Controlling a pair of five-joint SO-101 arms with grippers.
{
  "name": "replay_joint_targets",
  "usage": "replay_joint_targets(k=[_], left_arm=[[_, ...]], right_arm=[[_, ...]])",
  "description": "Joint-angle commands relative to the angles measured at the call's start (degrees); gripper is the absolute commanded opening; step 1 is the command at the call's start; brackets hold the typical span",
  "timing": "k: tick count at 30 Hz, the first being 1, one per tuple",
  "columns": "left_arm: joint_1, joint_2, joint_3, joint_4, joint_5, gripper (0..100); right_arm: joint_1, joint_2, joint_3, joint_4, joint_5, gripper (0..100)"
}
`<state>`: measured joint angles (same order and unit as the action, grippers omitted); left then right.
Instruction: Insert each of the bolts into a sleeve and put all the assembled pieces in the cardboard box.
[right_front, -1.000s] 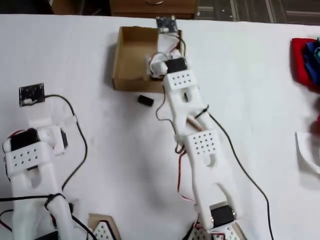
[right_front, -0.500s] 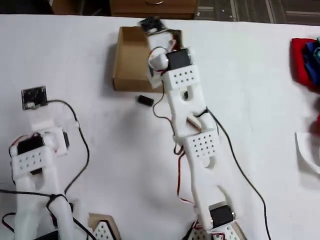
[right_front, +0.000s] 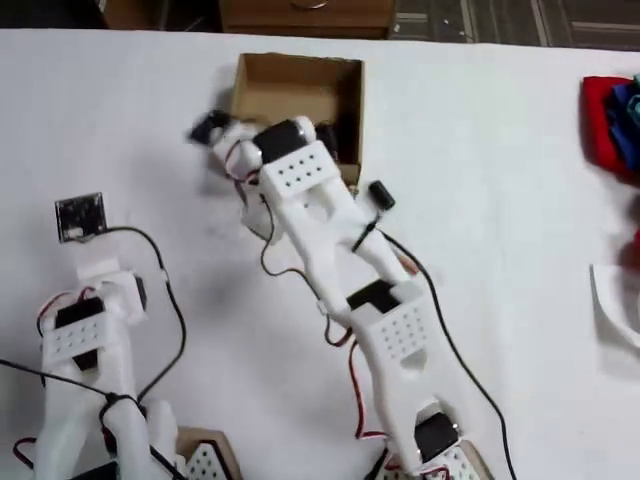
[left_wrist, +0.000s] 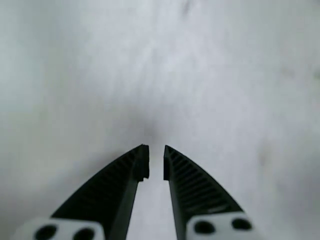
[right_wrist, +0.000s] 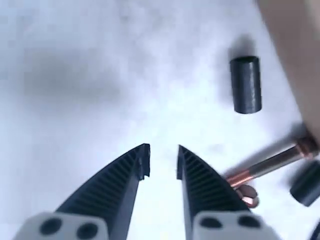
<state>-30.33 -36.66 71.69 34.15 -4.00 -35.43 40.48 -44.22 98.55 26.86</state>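
Observation:
The cardboard box (right_front: 300, 72) stands open at the back of the table. My right gripper (right_front: 210, 128) hovers low over the table just left of the box, open (right_wrist: 162, 160) with nothing between its fingers. Beside it on the cloth lie a black sleeve (right_wrist: 245, 84), a copper bolt (right_wrist: 267, 166) and part of a second black sleeve (right_wrist: 306, 184), close to the box wall (right_wrist: 292, 60). My left gripper (left_wrist: 156, 162) hangs over bare white table at the near left, its jaws almost together and holding nothing.
A red cloth bundle (right_front: 612, 110) and a white curved object (right_front: 612, 315) lie at the right edge. The right arm (right_front: 330, 240) stretches diagonally across the middle of the table, trailing cables. A small black piece (right_front: 380, 194) shows beside the arm.
My right arm swung left from above the box, and its gripper now sits over the table left of the box. The left arm drew back slightly toward the near edge.

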Motion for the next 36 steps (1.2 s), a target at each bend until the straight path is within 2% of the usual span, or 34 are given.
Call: replay_joint_targets(k=[1, 3, 5, 11, 24, 26, 29, 34, 36], left_arm=[[-0.18, -0.7, 0.04, -0.97, 0.26, 7], [-0.18, -0.7, 0.04, -1.05, 0.18, 7], [-0.18, -0.62, 0.04, -1.05, 0.18, 7], [-0.18, -0.62, 0.04, -1.05, 0.18, 7], [-0.18, -0.62, 0.13, -0.97, 0.09, 7], [-0.18, -0.62, 0.13, -0.97, 0.09, 7], [-0.18, -0.62, 0.13, -0.97, 0.09, 7], [-0.18, -0.62, 0.13, -0.97, 0.09, 7], [-0.18, -0.62, 0.13, -0.97, 0.09, 7]], right_arm=[[1.1, -0.92, -0.44, -1.63, 3.34, 19.1], [1.71, 0.75, -1.93, -2.07, 7.12, 26.2], [2.07, 2.59, -4.04, -2.15, 10.46, 28.6], [3.82, 10.42, -12.57, -2.15, 11.69, 24.1], [4.62, 27.74, -32.26, -2.15, 11.69, 23.7], [4.79, 29.23, -33.58, -2.15, 11.69, 19.0], [4.88, 30.11, -34.9, -1.71, 11.52, 2.0], [4.62, 28.62, -40.09, 2.68, 10.02, 2.1], [4.97, 27.03, -42.11, 2.86, 4.48, 2.0]])
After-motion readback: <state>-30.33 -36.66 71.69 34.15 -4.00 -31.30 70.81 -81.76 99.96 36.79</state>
